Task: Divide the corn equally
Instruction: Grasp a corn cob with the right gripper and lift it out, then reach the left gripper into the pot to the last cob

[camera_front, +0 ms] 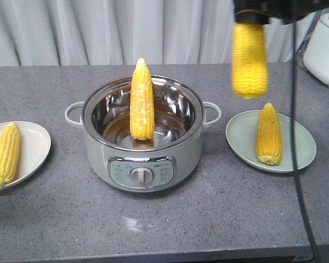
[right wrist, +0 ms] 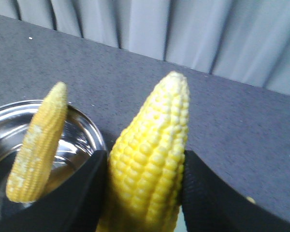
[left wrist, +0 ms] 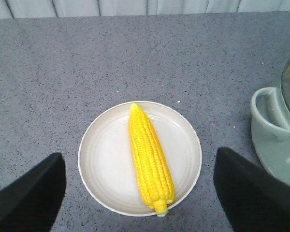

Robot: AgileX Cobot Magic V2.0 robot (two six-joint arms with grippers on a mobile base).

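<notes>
a: corn [camera_front: 4, 155] lies on the white plate [camera_front: 33, 145] at far left. the left gripper [left wrist: 142, 193] hangs above it, fingers spread wide, holding nothing.
b: and the middle?
a: a second cob [camera_front: 142, 101] leans upright inside the pot [camera_front: 98, 153].
b: right side?
a: the right gripper [right wrist: 145, 193] is clamped on a third cob [camera_front: 249, 57], up in the air near the green plate [camera_front: 296, 150], where a fourth cob [camera_front: 268, 134] lies.

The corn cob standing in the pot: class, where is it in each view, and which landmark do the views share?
Front view: the cob in the pot is at centre, tip up.
Left wrist view: not in it.
Right wrist view: the cob in the pot is at left, beside the held cob.
Shared landmark: the pot; its handle at left wrist's right edge, its rim at right wrist's lower left.
</notes>
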